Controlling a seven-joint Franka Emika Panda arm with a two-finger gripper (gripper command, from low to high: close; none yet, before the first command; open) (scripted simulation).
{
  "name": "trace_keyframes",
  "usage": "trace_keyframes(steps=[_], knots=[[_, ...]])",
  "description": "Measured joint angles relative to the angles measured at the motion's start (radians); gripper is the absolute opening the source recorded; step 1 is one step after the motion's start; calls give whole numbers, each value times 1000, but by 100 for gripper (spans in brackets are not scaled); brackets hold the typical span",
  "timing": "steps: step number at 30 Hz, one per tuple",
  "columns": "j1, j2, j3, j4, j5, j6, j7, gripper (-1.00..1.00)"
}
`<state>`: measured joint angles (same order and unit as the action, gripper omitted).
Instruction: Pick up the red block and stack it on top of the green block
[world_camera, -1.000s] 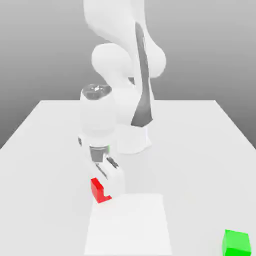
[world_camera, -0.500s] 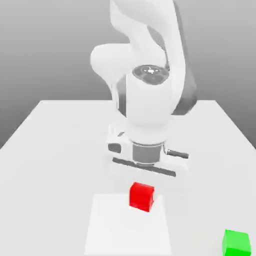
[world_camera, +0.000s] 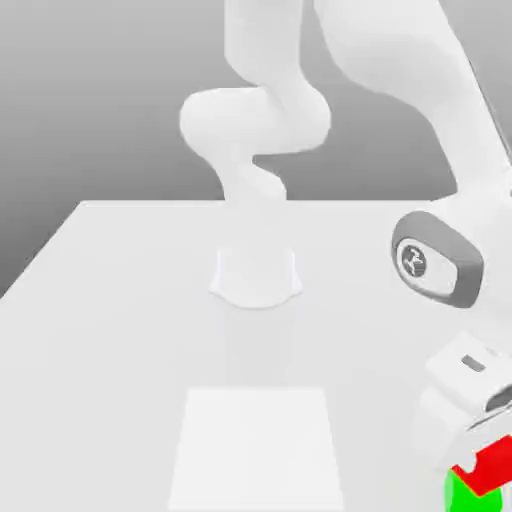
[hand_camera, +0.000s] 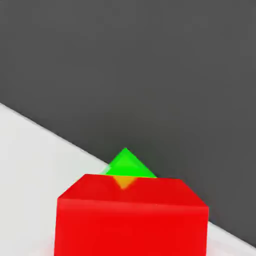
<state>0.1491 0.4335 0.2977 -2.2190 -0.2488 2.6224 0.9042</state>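
The red block (world_camera: 489, 461) is at the lower right corner of the exterior view, directly over the green block (world_camera: 462, 493) and covering its top. My gripper (world_camera: 470, 432) hangs right above the red block, and the white hand hides its tips. In the hand view the red block (hand_camera: 131, 215) fills the near part of the picture. A corner of the green block (hand_camera: 126, 162) sticks out from under it, rotated relative to the red one.
The white table (world_camera: 100, 350) carries a lighter square patch (world_camera: 258, 450) near the front middle. The arm's base (world_camera: 256, 275) stands at the table's centre back. In the hand view the table's edge (hand_camera: 60, 137) runs close by the blocks, with dark floor beyond.
The arm swung from the exterior view's left across the patch to the lower right corner, carrying the red block. The red block now sits over the green block.
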Motion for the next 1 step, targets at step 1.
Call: trace_keyframes(steps=[1], knots=[[0, 0, 0, 0, 0, 0, 0, 100]])
